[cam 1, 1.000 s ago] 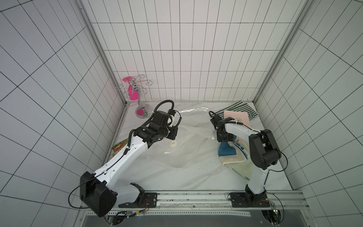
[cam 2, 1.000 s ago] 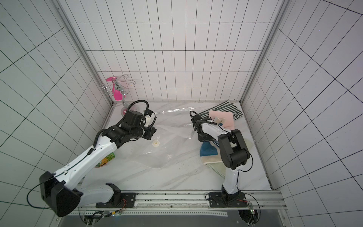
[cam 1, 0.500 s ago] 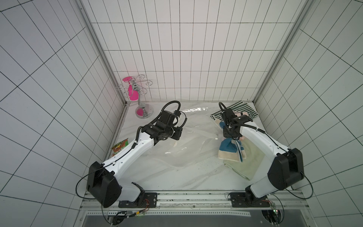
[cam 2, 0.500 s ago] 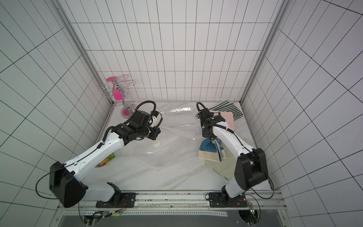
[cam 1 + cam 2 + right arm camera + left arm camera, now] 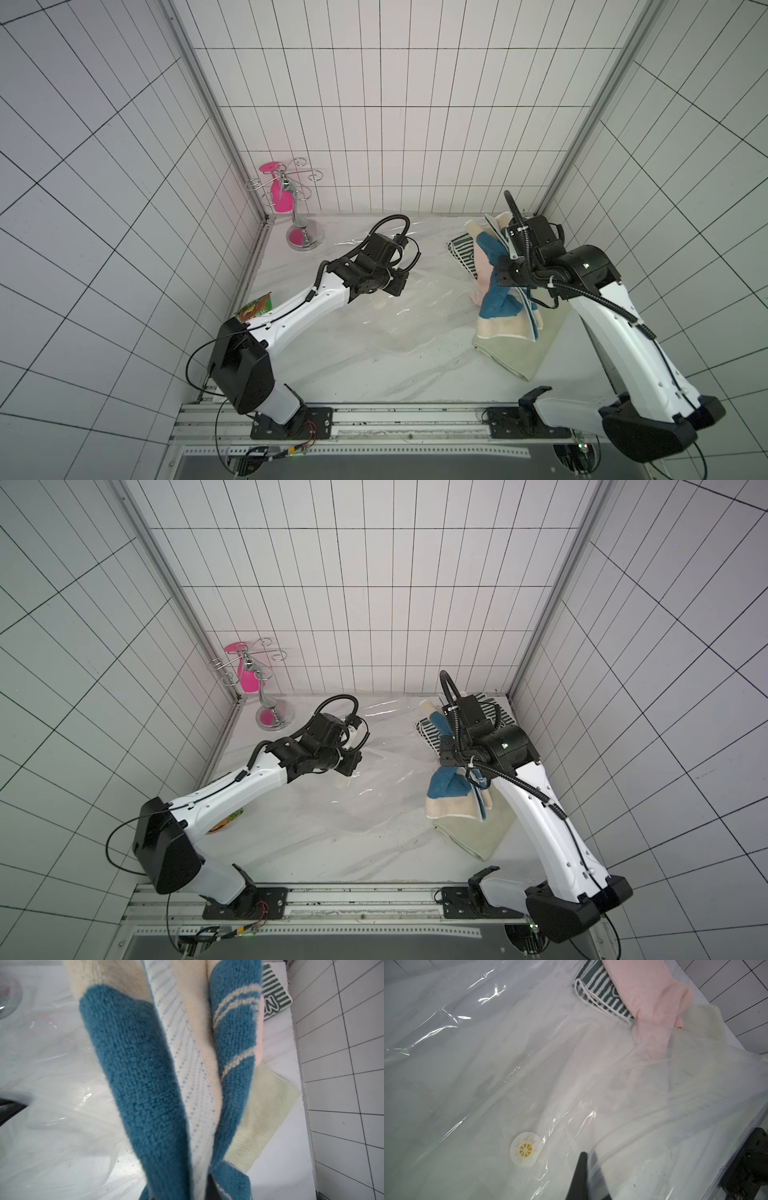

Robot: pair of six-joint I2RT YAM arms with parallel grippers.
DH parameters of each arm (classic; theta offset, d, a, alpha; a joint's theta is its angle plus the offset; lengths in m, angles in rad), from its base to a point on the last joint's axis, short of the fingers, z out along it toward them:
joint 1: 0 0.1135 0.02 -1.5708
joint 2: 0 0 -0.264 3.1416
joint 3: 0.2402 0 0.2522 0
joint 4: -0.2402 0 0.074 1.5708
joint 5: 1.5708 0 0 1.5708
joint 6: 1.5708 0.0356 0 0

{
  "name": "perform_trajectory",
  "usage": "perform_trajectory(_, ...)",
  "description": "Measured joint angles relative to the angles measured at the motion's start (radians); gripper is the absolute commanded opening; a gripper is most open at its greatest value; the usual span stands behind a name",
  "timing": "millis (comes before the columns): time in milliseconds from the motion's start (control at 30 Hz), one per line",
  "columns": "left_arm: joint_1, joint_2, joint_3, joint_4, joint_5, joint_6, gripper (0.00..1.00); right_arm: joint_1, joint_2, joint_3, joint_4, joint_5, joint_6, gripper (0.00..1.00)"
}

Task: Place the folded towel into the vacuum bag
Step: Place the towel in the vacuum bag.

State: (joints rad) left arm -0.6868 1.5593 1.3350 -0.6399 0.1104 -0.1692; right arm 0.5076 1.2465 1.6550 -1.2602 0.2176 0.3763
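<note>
The vacuum bag [image 5: 415, 316] lies flat and crinkled over the middle of the table, with its round white valve [image 5: 525, 1149] beside my left gripper [image 5: 588, 1157]. That gripper is shut on the bag's upper plastic layer and holds it raised off the lower one. My right gripper [image 5: 207, 1186] is shut on a blue and cream towel [image 5: 496, 299], lifted at the back right. The towel hangs in long folds on both sides of the jaws and hides the fingers. Its lower end hangs over a pale green towel [image 5: 519, 353], to the right of the bag.
A pink towel [image 5: 650, 991] lies on a green-and-white striped one [image 5: 598, 991] at the back right, by the bag's edge. A chrome stand with a pink piece [image 5: 301, 232] stands at the back left. A green and orange snack packet [image 5: 255, 309] lies by the left wall.
My right gripper has shut on the blue and cream towel and raised it off the pile toward the back right. The left arm has shifted right, still holding the bag's layer.
</note>
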Motion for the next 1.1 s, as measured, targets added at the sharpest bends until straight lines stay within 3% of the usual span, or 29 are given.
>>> perform_trajectory(167, 0.001, 0.066, 0.076, 0.033, 0.003, -0.007, 0.0, 0.129, -0.014, 0.024, 0.021, -0.112, 0.026, 0.0)
perform_trajectory(500, 0.002, 0.08, 0.116, 0.082, -0.01, -0.01, 0.0, 0.195, -0.039, -0.331, 0.208, -0.36, 0.125, 0.0)
perform_trajectory(800, 0.002, 0.08, 0.139, 0.098, -0.013, -0.021, 0.0, 0.26, 0.0, -0.509, 0.237, -0.364, 0.131, 0.0)
perform_trajectory(1100, -0.008, 0.049, 0.153, 0.098, -0.014, -0.037, 0.0, 0.332, 0.067, -0.486, 0.268, -0.274, 0.137, 0.0)
